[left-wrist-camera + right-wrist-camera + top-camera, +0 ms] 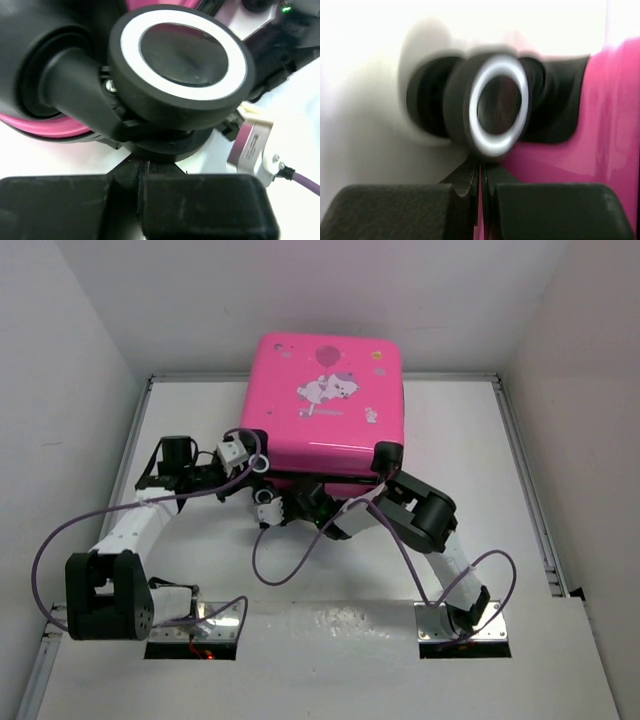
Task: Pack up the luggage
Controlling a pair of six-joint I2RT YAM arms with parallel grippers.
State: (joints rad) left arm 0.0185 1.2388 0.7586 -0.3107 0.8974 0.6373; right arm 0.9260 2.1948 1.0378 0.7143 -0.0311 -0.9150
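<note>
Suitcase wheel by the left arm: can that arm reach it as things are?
Probably yes. The left gripper, jaws shut, sits close to the wheel with nothing between them; whether it touches is unclear.

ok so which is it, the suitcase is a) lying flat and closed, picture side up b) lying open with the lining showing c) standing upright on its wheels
a: the suitcase lies flat and closed on the table, its cartoon print facing up and no lining in sight.
</note>
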